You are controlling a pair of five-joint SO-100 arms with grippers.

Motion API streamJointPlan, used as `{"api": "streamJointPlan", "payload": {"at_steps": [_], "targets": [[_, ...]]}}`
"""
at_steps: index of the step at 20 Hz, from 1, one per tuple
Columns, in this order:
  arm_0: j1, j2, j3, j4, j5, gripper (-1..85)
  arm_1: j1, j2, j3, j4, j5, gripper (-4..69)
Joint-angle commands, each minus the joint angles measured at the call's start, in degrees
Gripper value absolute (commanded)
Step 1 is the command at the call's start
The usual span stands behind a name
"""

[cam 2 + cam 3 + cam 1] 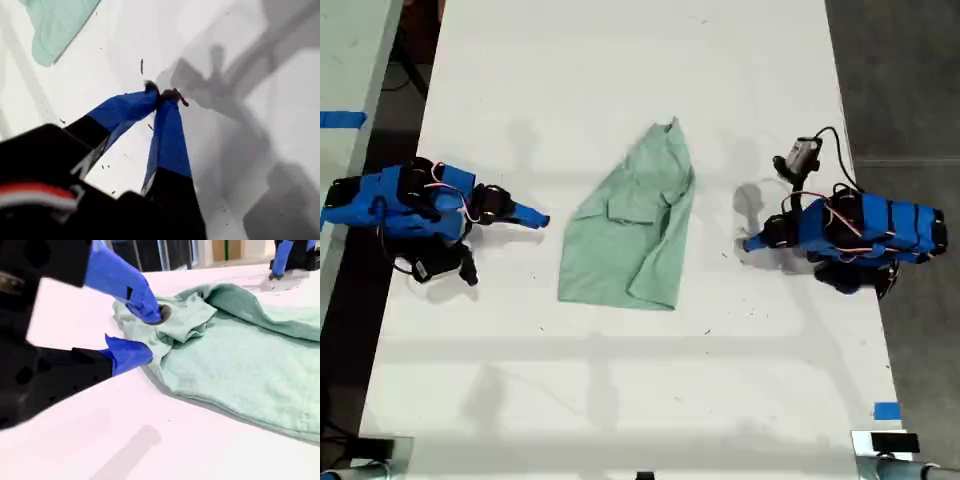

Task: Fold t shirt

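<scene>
The t shirt lies crumpled near the middle of the white table, between the two blue arms. It is pale mint green, soft and wrinkled. In the exterior view it tapers to a narrow point toward the table's far edge and widens to a straighter hem toward the near edge. One flap is folded over its middle. The second wrist view shows the t shirt with a bunched, doubled-over lump of cloth near the jaws and smoother fabric beyond.

The first gripper sits toward the table's edge on the exterior view's right, apart from the cloth. In its wrist view the first gripper is clenched, blue tips meeting on bare table and gripping nothing. Only a corner of the t shirt shows far off.

The second gripper points at the shirt from the exterior view's left, just beside the cloth's edge. In its own view the second gripper has its jaws spread apart and holds nothing. Whether a tip touches the fabric cannot be told.

The table is plain white with a few dark specks and soft shadows. A strip of blue tape marks its near corner on the exterior view's right. Dark floor runs beside it.
</scene>
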Motion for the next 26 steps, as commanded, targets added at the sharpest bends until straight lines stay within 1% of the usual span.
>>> {"api": "streamJointPlan", "payload": {"at_steps": [1, 7, 8, 10, 11, 12, 14, 15, 16, 18, 20, 22, 23, 24, 26], "targets": [[-8.4, 0.4, 2.5, -0.3, -15.2, -0.2, -0.5, 0.6, 2.5, -0.8, 0.0, -0.3], [-5.3, 0.4, 2.5, -0.4, -15.4, -0.2, -0.5, 0.6, 2.5, -0.8, -0.1, -1.1], [-3.9, 0.5, 2.5, -1.7, -16.4, -0.2, -0.5, 0.6, 2.5, -0.8, -0.1, -1.1], [-1.1, 0.5, 2.5, -10.3, -17.2, -0.3, -0.4, 0.6, 2.5, -0.8, -0.1, -1.1], [-1.1, 0.1, 2.0, -11.5, -17.4, -0.3, -0.4, 0.6, 2.5, -0.8, -0.1, -1.2], [-1.0, -1.1, 0.4, -10.1, -17.6, -0.4, -0.4, 0.6, 2.5, -0.8, -0.1, -1.2], [1.2, -5.4, -4.0, -5.8, -20.4, -0.4, -0.3, 0.6, 2.5, -0.8, -0.1, -1.2], [2.1, -9.7, -7.3, -4.0, -22.1, -0.4, -0.3, 0.6, 2.5, -0.8, -0.1, -1.2], [2.9, -16.1, -11.3, -4.0, -22.8, -0.4, -0.3, 0.6, 2.5, -0.8, 0.1, -1.2], [5.2, -37.2, -23.8, -4.3, -23.5, -0.4, -0.3, 0.6, 2.5, -0.8, 0.1, -1.2], [6.6, -60.0, -38.4, -3.4, -22.1, -0.2, -0.3, 0.6, 2.5, -0.8, 0.1, -1.2], [7.7, -70.8, -45.4, -3.4, -20.3, 5.2, -0.4, 0.6, 2.6, -0.8, 0.2, -1.2], [8.7, -75.0, -46.9, -2.8, -19.7, 10.6, -0.6, 0.6, 2.6, -0.8, 0.2, -1.2], [9.3, -79.5, -47.7, -2.7, -19.2, 13.7, -0.6, 0.6, 2.6, -0.8, 0.0, -1.2], [11.0, -88.8, -51.5, -3.1, -18.3, 17.9, -0.4, 0.6, 2.6, -0.8, -0.3, -1.2]]}}
